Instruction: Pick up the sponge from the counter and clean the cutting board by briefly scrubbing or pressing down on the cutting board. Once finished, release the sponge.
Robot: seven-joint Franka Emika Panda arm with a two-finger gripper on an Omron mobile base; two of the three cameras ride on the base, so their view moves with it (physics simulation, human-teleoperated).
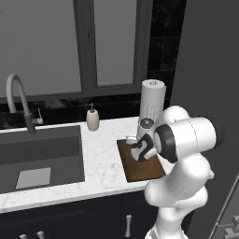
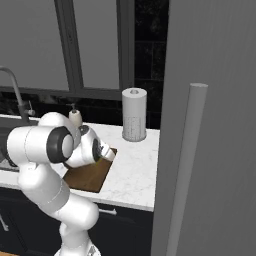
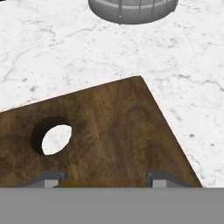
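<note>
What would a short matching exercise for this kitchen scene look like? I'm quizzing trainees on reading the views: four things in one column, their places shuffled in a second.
Things:
1. dark brown wooden cutting board
2. white paper towel roll
3. small cream soap dispenser bottle
4. pale grey flat sheet

Places:
A. lying in the dark grey sink basin
B. upright at the counter's back, just behind the board's far end
C. flat on the white marble counter, under the robot's gripper
D. at the counter's back, near the sink's corner

Pairs: 1-C, 2-B, 3-D, 4-A
</note>
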